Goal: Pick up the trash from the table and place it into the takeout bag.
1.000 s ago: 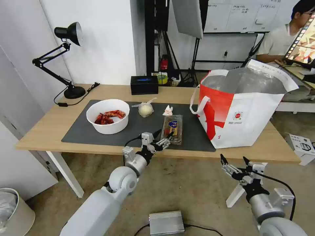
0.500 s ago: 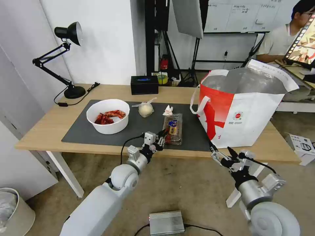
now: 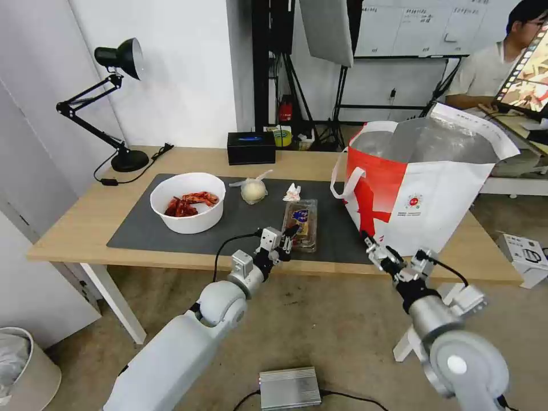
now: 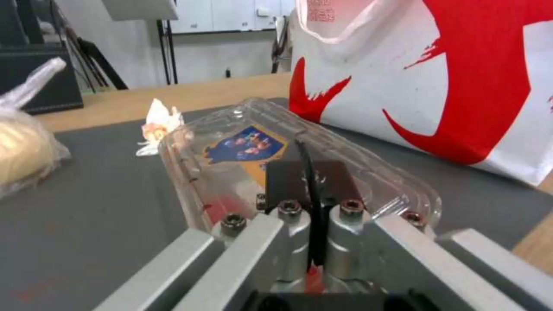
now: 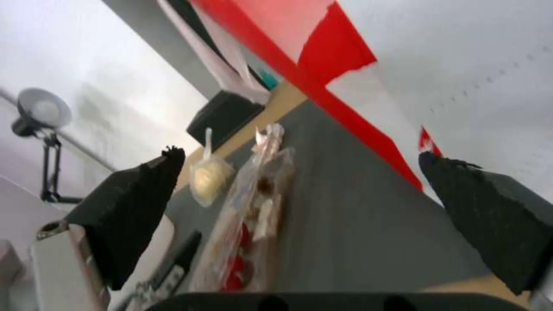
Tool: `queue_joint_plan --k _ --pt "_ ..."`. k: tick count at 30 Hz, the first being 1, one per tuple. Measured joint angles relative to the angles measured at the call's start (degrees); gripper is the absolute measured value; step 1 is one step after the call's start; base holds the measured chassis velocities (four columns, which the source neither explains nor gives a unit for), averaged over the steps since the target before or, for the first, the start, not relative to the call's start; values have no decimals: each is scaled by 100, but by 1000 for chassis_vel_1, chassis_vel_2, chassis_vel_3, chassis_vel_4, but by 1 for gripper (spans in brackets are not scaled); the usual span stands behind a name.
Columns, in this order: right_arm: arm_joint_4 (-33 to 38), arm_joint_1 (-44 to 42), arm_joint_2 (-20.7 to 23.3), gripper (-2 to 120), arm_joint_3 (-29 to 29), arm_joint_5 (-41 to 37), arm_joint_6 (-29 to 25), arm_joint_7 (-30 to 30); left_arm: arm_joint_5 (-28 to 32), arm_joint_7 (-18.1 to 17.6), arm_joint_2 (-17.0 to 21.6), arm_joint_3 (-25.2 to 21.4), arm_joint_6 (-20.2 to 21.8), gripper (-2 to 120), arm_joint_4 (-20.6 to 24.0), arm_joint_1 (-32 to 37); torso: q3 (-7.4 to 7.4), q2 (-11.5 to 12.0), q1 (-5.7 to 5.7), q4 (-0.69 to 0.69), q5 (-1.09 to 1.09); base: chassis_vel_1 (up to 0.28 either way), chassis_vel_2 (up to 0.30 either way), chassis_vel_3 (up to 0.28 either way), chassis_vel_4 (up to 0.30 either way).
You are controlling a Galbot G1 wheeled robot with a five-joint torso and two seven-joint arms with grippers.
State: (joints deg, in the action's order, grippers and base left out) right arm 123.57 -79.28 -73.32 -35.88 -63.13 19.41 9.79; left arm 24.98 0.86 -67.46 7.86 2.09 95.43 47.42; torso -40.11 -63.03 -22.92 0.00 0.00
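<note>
Right gripper (image 3: 379, 250) now raised, spread, beside takeout bag (image 3: 434, 211).

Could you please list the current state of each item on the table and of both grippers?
Clamshell tray: lid closed, near end just below shut left gripper.
Takeout bag: upright, mouth open.
White bowl: uncovered, red scraps inside.
Knotted bag: tied, on the mat.
Crumpled tissue: loose on mat.
Right gripper: fingers open, empty.
</note>
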Motion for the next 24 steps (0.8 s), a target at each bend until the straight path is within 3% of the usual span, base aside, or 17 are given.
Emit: queue_joint_plan --k 7,24 --pt "-538 557 -144 100 331 -656 87 146 -480 16 13 -16 93 0 -62 -2 0 1 0 0 0 0 0 0 0" --pt "-1293 1428 -441 100 626 -1029 207 333 -1191 222 -73 -34 81 0 -159 61 0 0 0 1 0 0 0 0 0"
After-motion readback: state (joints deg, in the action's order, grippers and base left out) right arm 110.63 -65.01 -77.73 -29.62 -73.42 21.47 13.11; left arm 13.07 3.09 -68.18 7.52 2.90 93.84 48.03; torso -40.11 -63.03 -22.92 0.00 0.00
